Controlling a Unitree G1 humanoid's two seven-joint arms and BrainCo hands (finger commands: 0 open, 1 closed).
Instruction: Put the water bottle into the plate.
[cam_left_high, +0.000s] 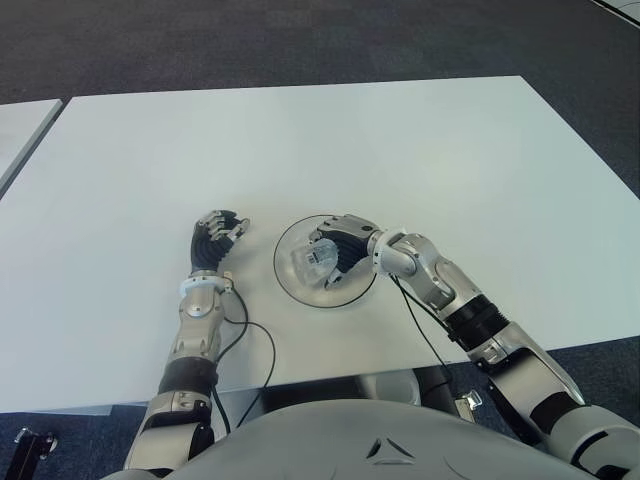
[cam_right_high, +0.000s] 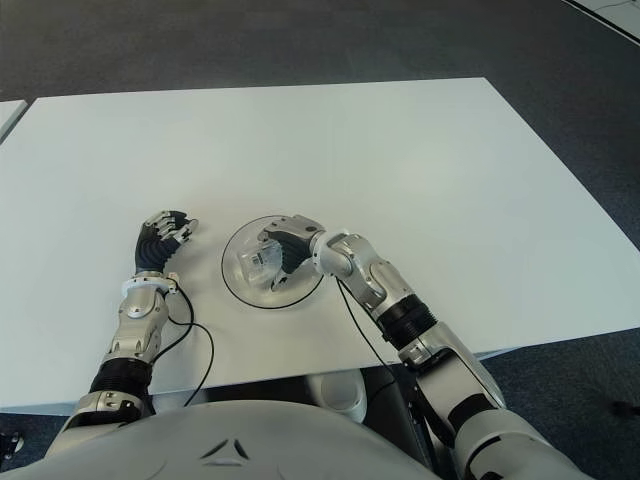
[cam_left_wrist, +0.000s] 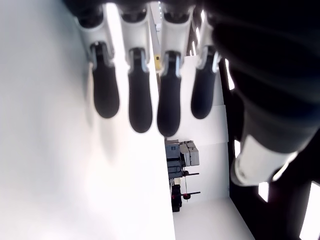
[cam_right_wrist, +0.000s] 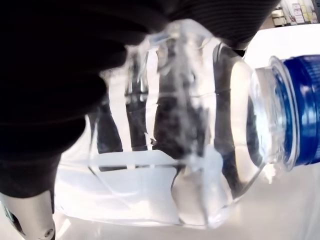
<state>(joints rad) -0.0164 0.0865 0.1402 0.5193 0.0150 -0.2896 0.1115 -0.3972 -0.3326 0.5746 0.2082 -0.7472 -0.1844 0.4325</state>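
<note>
The right hand's fingers (cam_right_wrist: 125, 120) are wrapped around the water bottle (cam_left_high: 312, 264), held over the plate (cam_left_high: 285, 248) at the centre of the eye view. Just left of the plate, the left hand (cam_left_high: 215, 238) shows relaxed, empty fingers (cam_left_wrist: 140, 100) above the white tabletop (cam_left_high: 300, 140).

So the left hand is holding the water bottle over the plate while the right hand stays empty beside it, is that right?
Not quite: the hands are swapped. The right hand grips the water bottle over the plate, as the right wrist view shows, with its fingers wrapped around the clear body. The left hand holds nothing, beside the plate on its left.
</note>
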